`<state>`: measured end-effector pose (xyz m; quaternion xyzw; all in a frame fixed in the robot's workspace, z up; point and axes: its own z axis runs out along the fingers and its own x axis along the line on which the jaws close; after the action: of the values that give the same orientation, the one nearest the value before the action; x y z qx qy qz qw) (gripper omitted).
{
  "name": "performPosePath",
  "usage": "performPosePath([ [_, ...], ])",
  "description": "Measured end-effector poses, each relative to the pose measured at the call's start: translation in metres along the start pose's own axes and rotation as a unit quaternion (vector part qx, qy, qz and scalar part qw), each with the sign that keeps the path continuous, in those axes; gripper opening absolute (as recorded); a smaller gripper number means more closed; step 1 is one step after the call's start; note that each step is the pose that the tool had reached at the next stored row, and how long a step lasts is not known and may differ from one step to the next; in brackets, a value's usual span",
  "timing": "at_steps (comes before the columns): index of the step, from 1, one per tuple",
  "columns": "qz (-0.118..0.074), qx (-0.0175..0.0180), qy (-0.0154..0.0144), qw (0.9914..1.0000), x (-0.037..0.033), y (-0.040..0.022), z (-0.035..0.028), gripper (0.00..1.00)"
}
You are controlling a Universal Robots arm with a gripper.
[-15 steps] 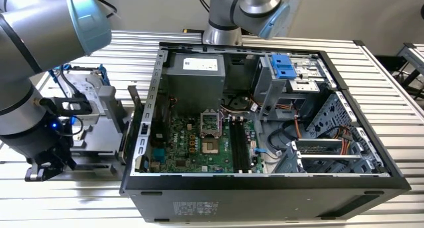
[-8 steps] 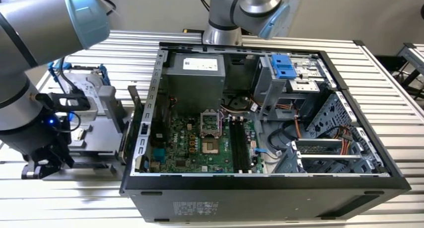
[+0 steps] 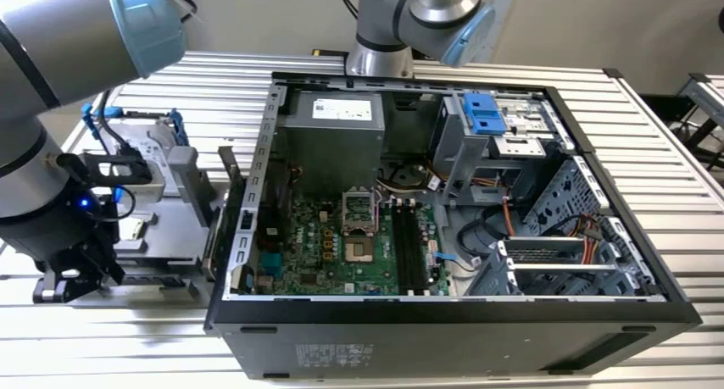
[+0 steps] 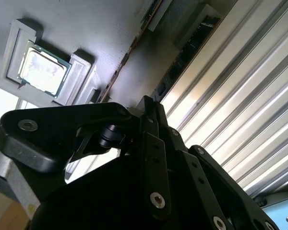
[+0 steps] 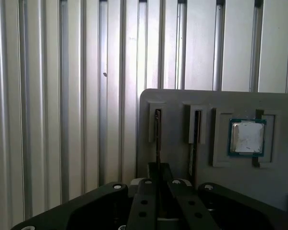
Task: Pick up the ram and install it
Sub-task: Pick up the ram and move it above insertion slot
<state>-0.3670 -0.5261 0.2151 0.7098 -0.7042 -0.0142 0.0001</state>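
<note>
The ram (image 5: pixel 157 136) stands on edge in a slot of the grey tray (image 5: pixel 177 98), and it is a thin dark strip in both wrist views (image 4: pixel 126 60). My gripper (image 5: pixel 158 167) has its fingers drawn together around the near end of that stick, which still sits in its slot. In the exterior view the gripper (image 3: pixel 74 279) hangs low over the tray (image 3: pixel 169 215), left of the open computer case (image 3: pixel 453 317). The long dark memory slots (image 3: pixel 413 245) lie on the motherboard inside the case.
A second stick (image 5: pixel 196 136) stands in the neighbouring tray slot. A square silver CPU chip (image 5: pixel 247 137) lies in a recess of the tray. The case wall (image 3: pixel 243 211) rises between the tray and the motherboard. The table is ribbed metal (image 5: pixel 62 96).
</note>
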Motion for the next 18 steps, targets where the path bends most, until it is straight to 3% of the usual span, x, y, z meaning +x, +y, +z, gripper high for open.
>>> performPosePath([
  [6,0.000,-0.0001,0.0001,1.00000,0.0000,0.0001,-0.0031,0.00],
  [18,0.000,-0.0001,0.0005,1.00000,-0.0005,0.0005,-0.0252,0.00],
])
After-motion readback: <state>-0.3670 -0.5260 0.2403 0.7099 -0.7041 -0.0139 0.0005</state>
